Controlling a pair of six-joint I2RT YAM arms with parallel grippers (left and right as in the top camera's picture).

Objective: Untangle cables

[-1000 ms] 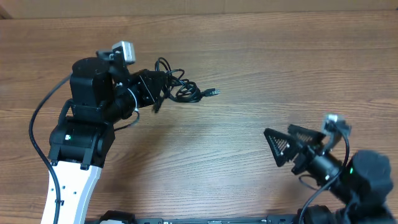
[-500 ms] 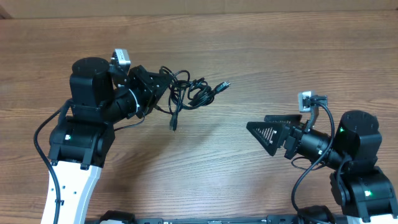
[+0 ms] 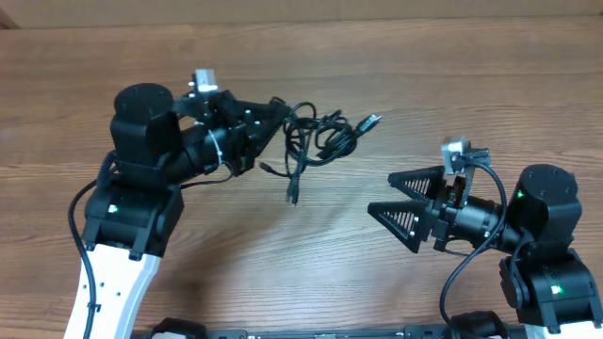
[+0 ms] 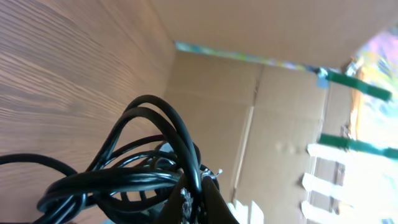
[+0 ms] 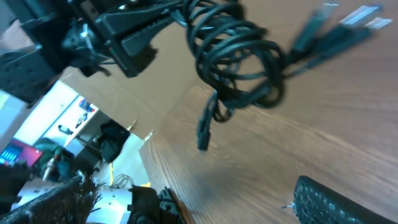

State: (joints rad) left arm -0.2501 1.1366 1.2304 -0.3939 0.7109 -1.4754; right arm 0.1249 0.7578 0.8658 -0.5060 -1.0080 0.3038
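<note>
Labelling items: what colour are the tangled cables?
The cables are black; the right wrist view shows it best.

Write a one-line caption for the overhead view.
Left jaws clamp a tangled bundle of black cables over the wooden table; right jaws stand open, facing it.

Wood-grain table (image 3: 424,75); cardboard wall (image 4: 280,93) behind.

glossy black tangled thin cables (image 3: 316,141). streaked mid-brown wood-grain desk (image 3: 424,85). matte black right hand (image 3: 382,194), cross-hatched pads. white left arm link (image 3: 108,282), lower left.
</note>
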